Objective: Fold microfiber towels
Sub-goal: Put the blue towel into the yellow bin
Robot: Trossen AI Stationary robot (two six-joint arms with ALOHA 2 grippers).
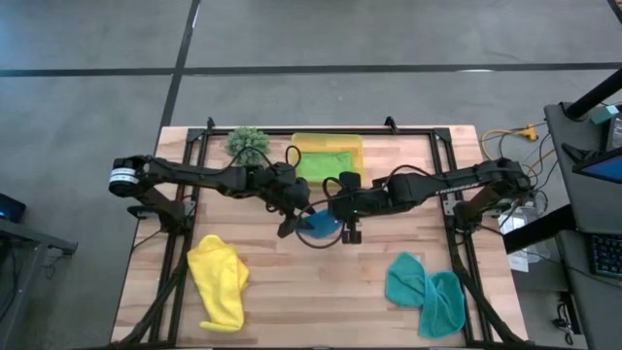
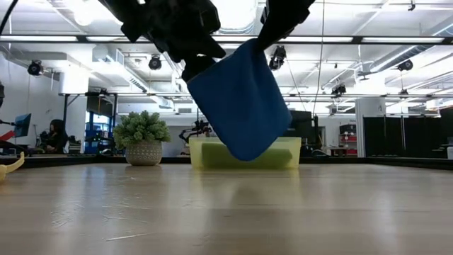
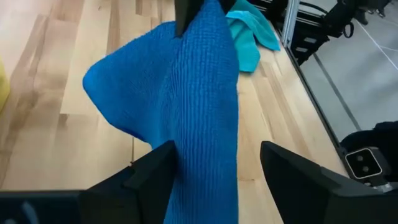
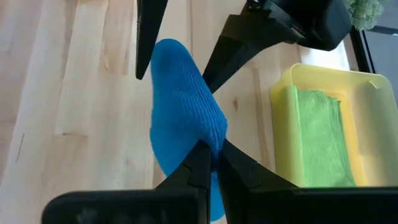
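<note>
While the green towel point(image 1: 326, 161) lies folded in the tray point(image 1: 352, 145), the right pincer point(image 4: 211, 163) pinches the blue towel point(image 2: 241, 106) aloft just before the tray, the left pincer point(image 3: 214, 165) open around it; yellow point(image 1: 219, 277) and teal point(image 1: 426, 290) towels lie unfolded, farther from the tray.

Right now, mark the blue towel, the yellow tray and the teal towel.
blue towel point(image 4: 186, 118), right wrist view, its hanging middle.
yellow tray point(image 1: 352, 143), high view, its far right rim corner.
teal towel point(image 1: 426, 290), high view, centre of the crumpled heap.
</note>
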